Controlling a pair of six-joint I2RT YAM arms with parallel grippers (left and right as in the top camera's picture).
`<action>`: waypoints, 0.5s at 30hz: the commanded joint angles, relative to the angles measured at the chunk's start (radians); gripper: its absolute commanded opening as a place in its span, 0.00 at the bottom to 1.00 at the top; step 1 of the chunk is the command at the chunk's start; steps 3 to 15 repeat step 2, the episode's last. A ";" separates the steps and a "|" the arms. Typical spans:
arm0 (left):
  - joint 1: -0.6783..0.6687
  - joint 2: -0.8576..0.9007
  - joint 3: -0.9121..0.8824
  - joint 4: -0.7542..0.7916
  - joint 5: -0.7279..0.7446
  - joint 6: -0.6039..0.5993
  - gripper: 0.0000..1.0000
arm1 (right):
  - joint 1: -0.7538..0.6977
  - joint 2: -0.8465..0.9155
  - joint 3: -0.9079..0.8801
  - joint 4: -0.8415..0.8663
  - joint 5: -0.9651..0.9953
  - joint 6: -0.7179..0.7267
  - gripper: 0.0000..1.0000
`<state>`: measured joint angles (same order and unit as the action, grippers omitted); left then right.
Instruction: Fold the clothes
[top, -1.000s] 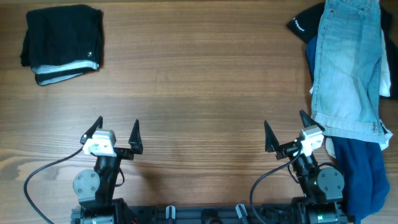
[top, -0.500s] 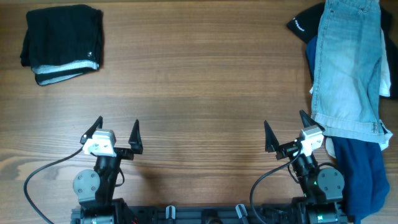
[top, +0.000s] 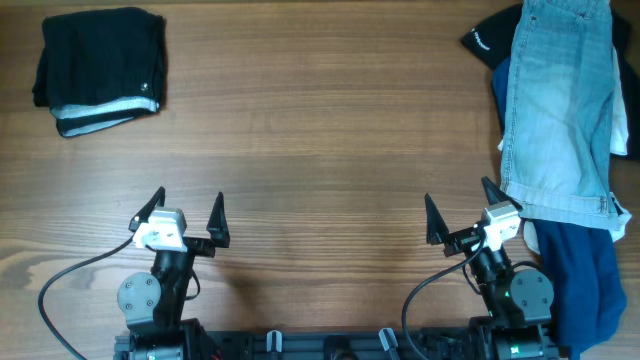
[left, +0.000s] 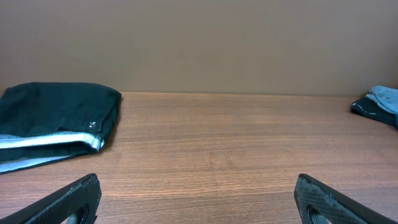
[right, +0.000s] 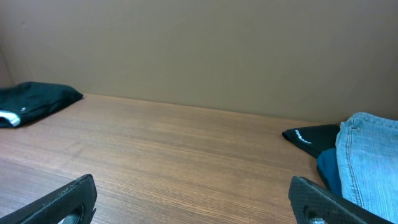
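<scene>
The black shorts (top: 100, 68) lie folded into a compact bundle at the far left corner of the table, a pale grey-white waistband edge showing along the near side. They also show in the left wrist view (left: 56, 121) and far off in the right wrist view (right: 34, 102). My left gripper (top: 188, 212) is open and empty near the front edge, left of centre. My right gripper (top: 458, 212) is open and empty near the front edge, right of centre. Both are far from the shorts.
Light-blue denim jeans (top: 560, 100) lie along the right edge over a dark blue garment (top: 580, 280). A small black piece with white print (top: 490, 40) sits at the far right corner. The wooden table (top: 320, 150) spans the middle.
</scene>
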<state>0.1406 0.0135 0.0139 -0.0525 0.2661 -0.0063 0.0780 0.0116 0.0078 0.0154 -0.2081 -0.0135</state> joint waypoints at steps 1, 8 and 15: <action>0.008 -0.011 -0.008 0.000 -0.009 -0.010 1.00 | 0.004 -0.008 -0.003 0.003 0.005 -0.010 1.00; 0.008 -0.011 -0.008 0.000 -0.010 -0.010 1.00 | 0.004 -0.008 -0.003 0.003 0.006 -0.010 1.00; 0.008 -0.011 -0.008 0.000 -0.010 -0.010 1.00 | 0.004 -0.008 -0.003 0.003 0.006 -0.010 1.00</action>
